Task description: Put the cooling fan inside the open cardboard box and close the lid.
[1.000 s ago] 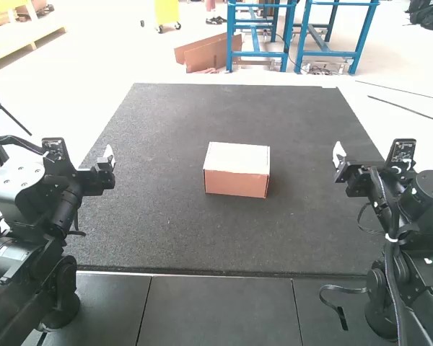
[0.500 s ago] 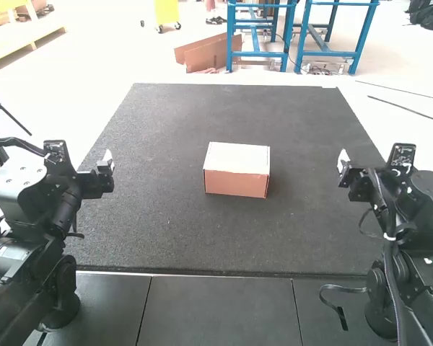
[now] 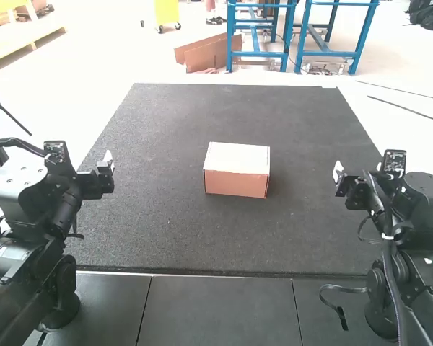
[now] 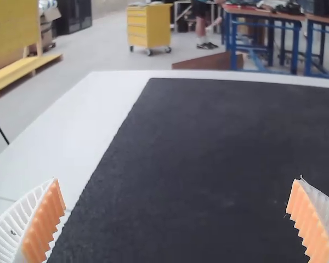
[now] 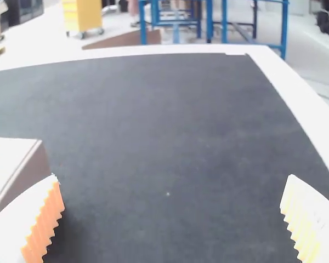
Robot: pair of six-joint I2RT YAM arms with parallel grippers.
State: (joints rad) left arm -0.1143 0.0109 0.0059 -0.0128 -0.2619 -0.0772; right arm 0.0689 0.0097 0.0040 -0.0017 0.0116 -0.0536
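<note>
We count one cardboard box (image 3: 237,169), sitting pretty much dead centre on the black mat (image 3: 166,223) and well away from all four mat edges. From above its top is flat and pale and the brown front wall faces the arms, so the lid looks shut to us.

There's one mat. It covers most of the white worktop (image 3: 86,94), which shows as a pale border past the mat's left, far and right edges.

Then there are two arms with one gripper each. The left gripper (image 3: 105,170) hangs at the mat's left edge, down toward the near-left corner and well apart from the box. Its jaws are spread wide with nothing between them. In the left wrist view we see its two white ribbed fingers (image 4: 13,233) far apart, with just mat and worktop edge between them.

The right gripper (image 3: 340,182) is over the mat near its right edge, roughly level with the box's near side and also well apart from it. It's the same story there: jaws wide and nothing held. In the right wrist view we see a corner of the box just past one finger.

That makes four fingers in total, all the white ribbed kind with orange pads (image 4: 44,222).
</note>
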